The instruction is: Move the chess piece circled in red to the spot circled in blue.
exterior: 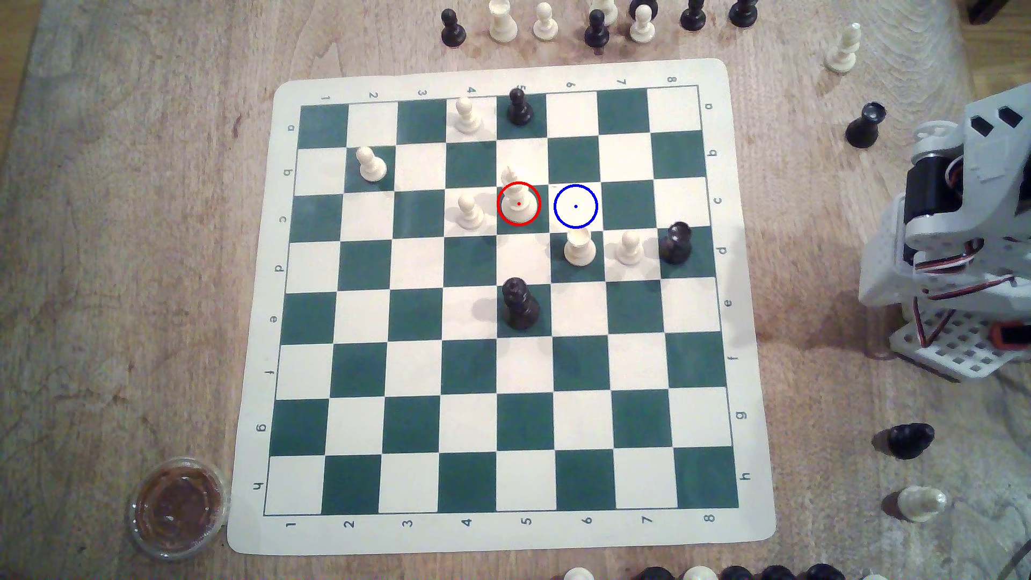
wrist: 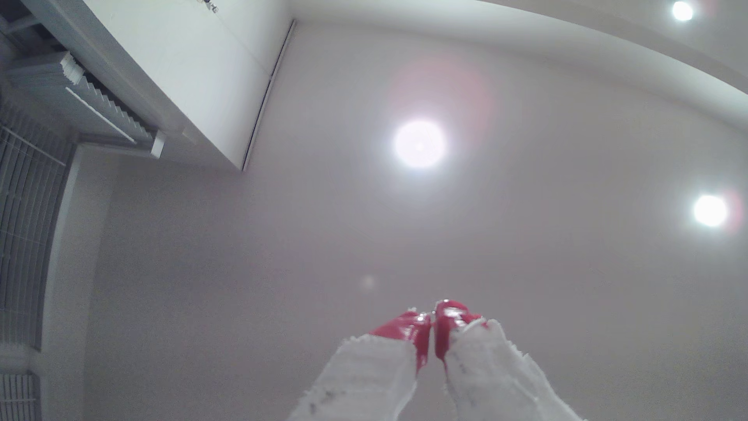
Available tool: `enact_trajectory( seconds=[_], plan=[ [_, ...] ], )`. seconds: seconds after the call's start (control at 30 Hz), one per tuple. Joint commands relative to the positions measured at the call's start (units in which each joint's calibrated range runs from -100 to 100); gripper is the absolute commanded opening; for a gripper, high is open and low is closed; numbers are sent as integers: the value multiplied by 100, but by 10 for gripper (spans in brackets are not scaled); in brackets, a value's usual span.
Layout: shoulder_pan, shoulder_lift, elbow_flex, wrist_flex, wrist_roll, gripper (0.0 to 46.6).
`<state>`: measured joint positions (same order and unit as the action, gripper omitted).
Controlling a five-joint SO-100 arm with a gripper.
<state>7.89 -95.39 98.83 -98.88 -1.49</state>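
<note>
The chess piece [exterior: 516, 195], a tall slim cream bishop, stands inside the red ring on a green square near the middle of the green-and-cream board [exterior: 502, 301]. The spot [exterior: 576, 206], a cream square with a blue ring and centre dot, is the square just to its right in the exterior view, and nothing stands on it. The white arm [exterior: 948, 223] is folded up at the exterior view's right edge, off the board. In the wrist view my gripper [wrist: 432, 320] points up at the ceiling, its red-tipped fingers [wrist: 409, 328] pressed together with nothing between them.
A cream flat-topped piece [exterior: 579, 248] stands just below the spot, with a cream pawn [exterior: 629, 248] and a black piece [exterior: 675, 242] to its right. A cream pawn [exterior: 470, 212] stands left of the bishop. Captured pieces line the table's far edge. A lidded cup [exterior: 177, 507] sits at lower left.
</note>
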Motion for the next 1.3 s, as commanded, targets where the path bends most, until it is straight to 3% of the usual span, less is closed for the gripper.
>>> enact_trajectory(
  seconds=[0.0, 0.2, 0.4, 0.6, 0.67, 0.8, 0.87, 0.93, 1.0, 1.27],
  plan=[
    [-19, -45, 108, 52, 15, 2],
    [91, -36, -73, 1715, 15, 2],
    [537, -36, -1252, 5490, -10, 2],
    [951, -36, -1922, 8038, -15, 2],
    [1014, -36, -2448, 10069, -24, 2],
    [1155, -36, -2512, 10765, -24, 2],
    [1303, -45, -2521, 11338, -24, 72],
    [1225, 82, -2548, 11649, -34, 77],
    [881, 549, -2793, 12206, 381, 15],
    [490, 2689, -4733, 14082, 205, 36]
  ],
)
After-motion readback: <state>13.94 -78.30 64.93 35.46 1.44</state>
